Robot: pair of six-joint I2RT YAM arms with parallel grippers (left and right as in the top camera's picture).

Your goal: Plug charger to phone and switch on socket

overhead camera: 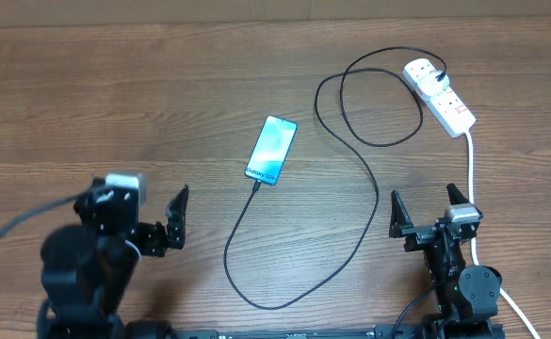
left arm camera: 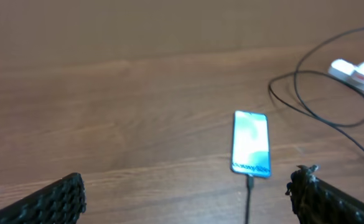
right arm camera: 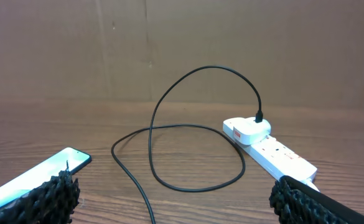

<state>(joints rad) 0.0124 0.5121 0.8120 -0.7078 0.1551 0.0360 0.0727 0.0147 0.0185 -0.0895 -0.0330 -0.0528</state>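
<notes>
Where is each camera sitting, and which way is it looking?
Overhead: above the table, looking straight down on phone, charger, socket; left arm and right arm show at the bottom.
Left wrist: on the left arm, facing the phone; open left gripper frames the bottom corners.
Right wrist: on the right arm, facing the socket; open right gripper likewise.
Shared: all see the phone.

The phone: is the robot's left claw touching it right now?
Apart. The overhead view shows a stretch of wooden table between the open left gripper and the phone. The left wrist view shows the phone lying well beyond the fingertips.
</notes>
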